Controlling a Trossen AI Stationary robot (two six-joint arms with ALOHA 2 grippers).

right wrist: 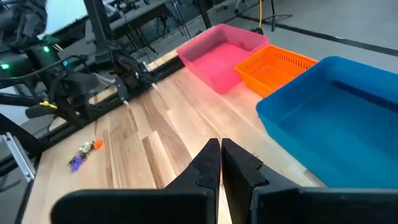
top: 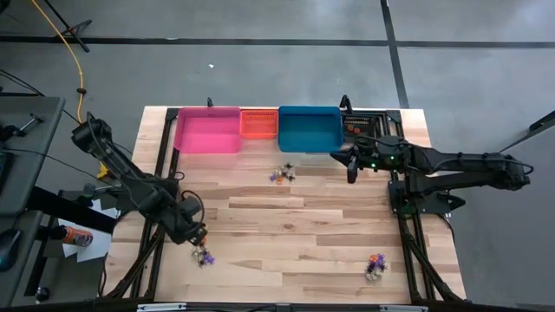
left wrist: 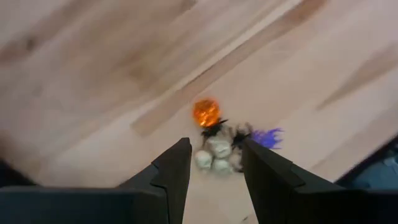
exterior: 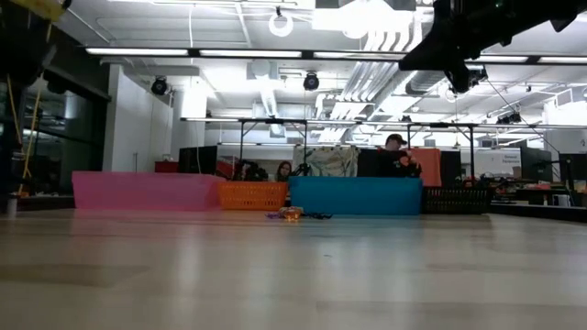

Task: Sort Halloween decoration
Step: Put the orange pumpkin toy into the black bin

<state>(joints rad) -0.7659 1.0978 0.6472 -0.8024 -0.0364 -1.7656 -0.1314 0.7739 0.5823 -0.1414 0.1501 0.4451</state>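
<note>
Now your trinkets lie in three clumps on the wood table; left gripper spread over one, right gripper pinched empty by the blue bin. Only low view shows people.

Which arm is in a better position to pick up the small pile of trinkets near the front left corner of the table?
The left. Its tool hangs open right beside that pile of trinkets, which shows just beyond its fingers in the left wrist view. The right tool is shut and far away, beside the blue bin.
</note>
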